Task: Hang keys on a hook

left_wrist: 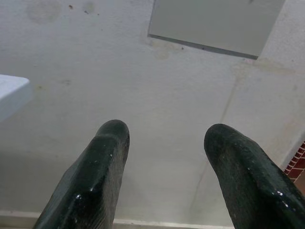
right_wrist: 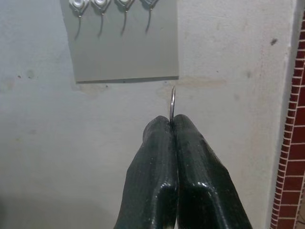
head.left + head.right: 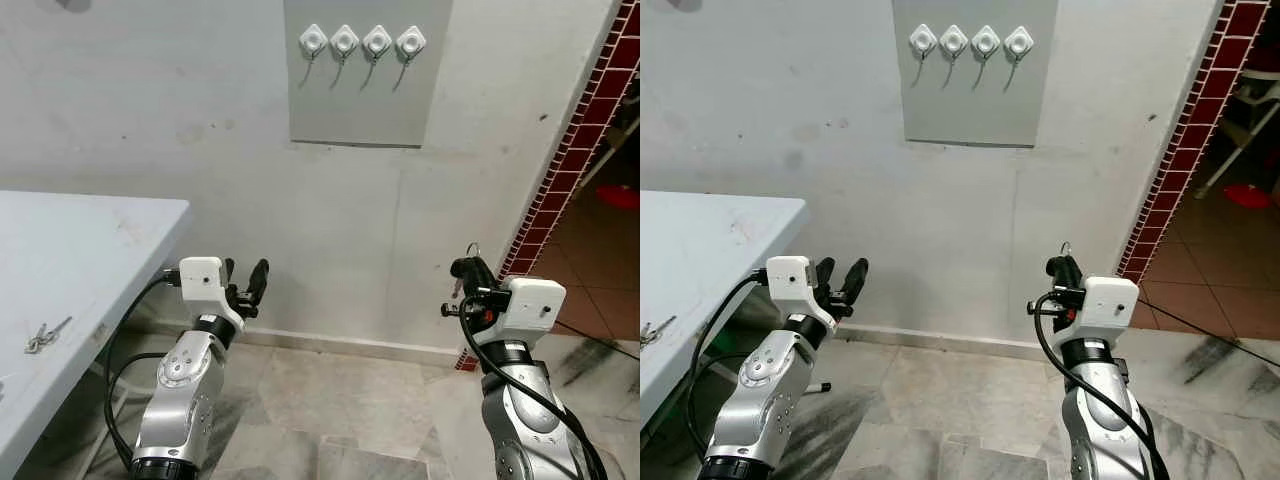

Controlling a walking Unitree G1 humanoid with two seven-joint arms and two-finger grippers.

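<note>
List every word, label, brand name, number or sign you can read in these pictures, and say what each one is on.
None can be read.
The grey panel with its four hooks carries no print.
The wall, the table and the brick edge are unmarked.
The left gripper, the right gripper and the key ring it pinches show no readable label.

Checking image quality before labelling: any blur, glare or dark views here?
Eye views: sharp, evenly lit, hooks crisp, faint shadow under the table. Left wrist view: left tool soft, wall in focus. Right wrist view: bright, key ring thin but legible, glints on right tool.
</note>
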